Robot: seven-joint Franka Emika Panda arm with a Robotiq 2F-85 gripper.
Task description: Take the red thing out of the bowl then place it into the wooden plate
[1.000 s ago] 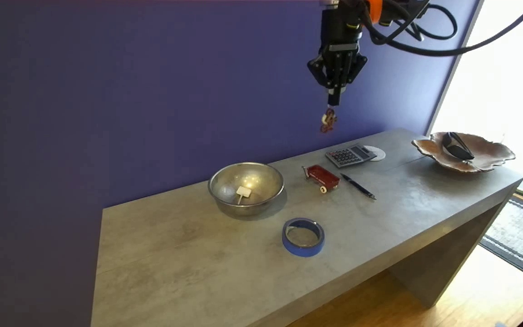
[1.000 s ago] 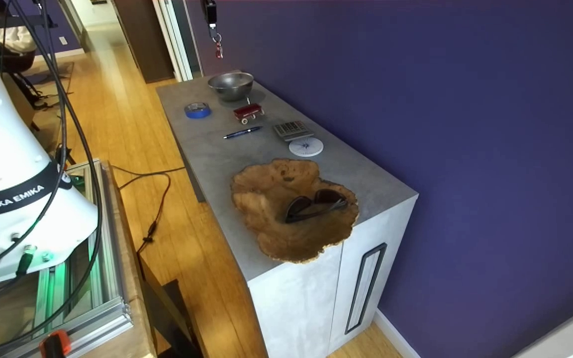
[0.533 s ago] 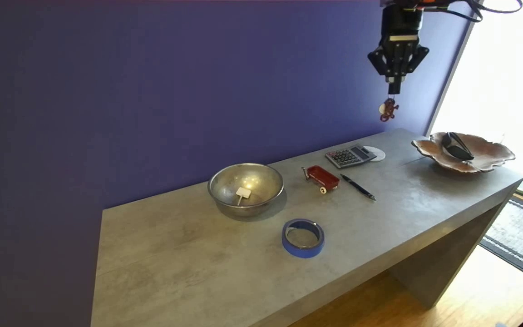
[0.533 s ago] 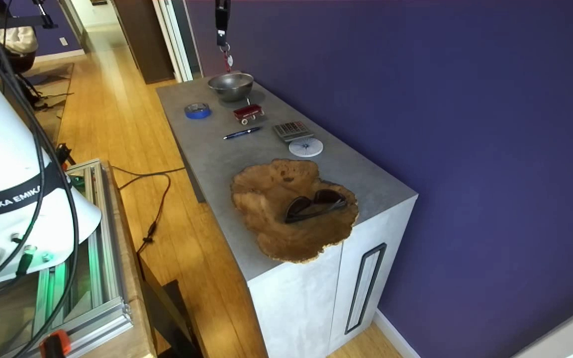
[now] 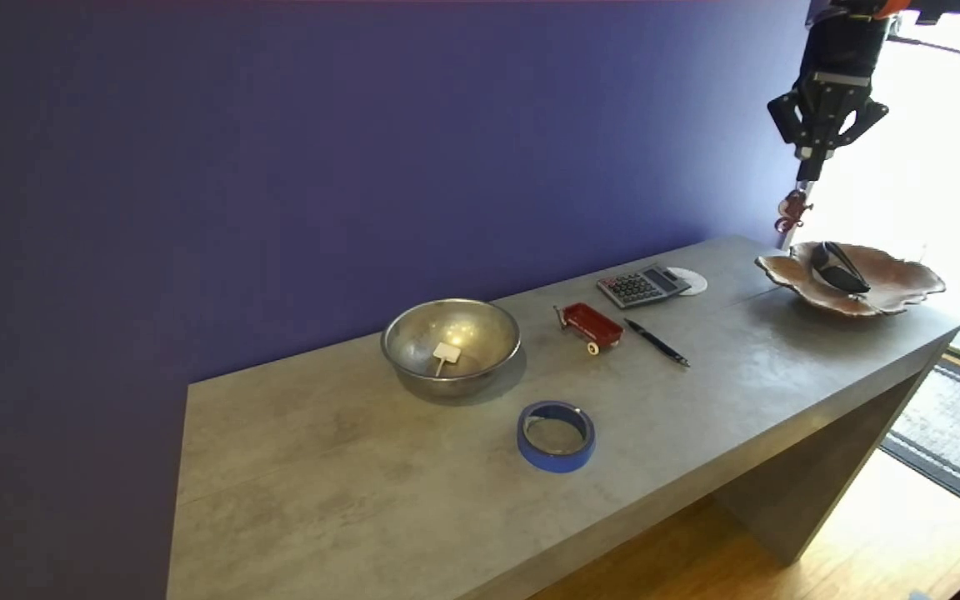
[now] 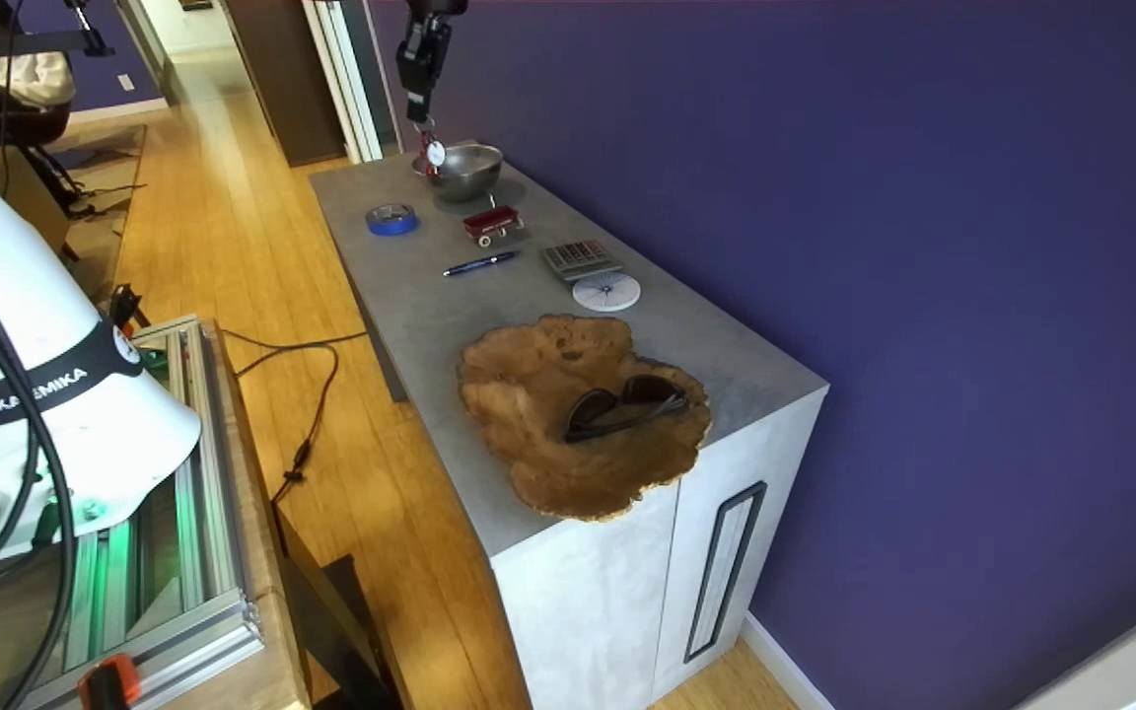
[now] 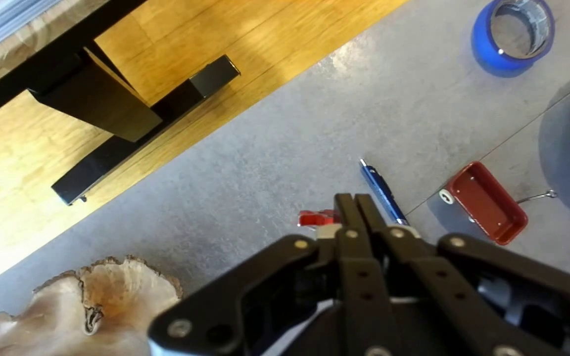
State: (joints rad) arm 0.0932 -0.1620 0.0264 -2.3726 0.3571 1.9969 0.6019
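1. Nearest the wrist camera, the black pincer [image 5: 810, 172] is clenched, its fingers set side by side, and the top of the red keychain [image 5: 793, 211] is gripped between them.
2. Just below, the red keychain (a round white tag [image 6: 436, 154] is hung with it) is suspended in the air, well above the grey tabletop [image 5: 330, 467].
3. In the wrist view it is seen between the blue pen [image 7: 384, 193] and the wooden plate [image 6: 529, 394], apart from both; dark sunglasses [image 6: 649, 391] are laid in the plate.
4. Just beside the pen, the red toy wagon [image 7: 487, 202] is stood with its handle pointed toward the metal bowl [image 5: 480, 325]; near pen and wagon, a grey calculator [image 5: 634, 289] is placed, with a white disc [image 6: 606, 292] set just beside it.
5. Farther off, the roll of blue tape [image 5: 557, 461] is laid flat near the bowl.
6. Beyond it, at the far end of the tabletop in an exterior view, the bowl is stood, with a small white square [image 5: 447, 352] on a thin stem held inside.
7. Farthest back, a seated person [image 6: 40, 79] in a light top can be made out.
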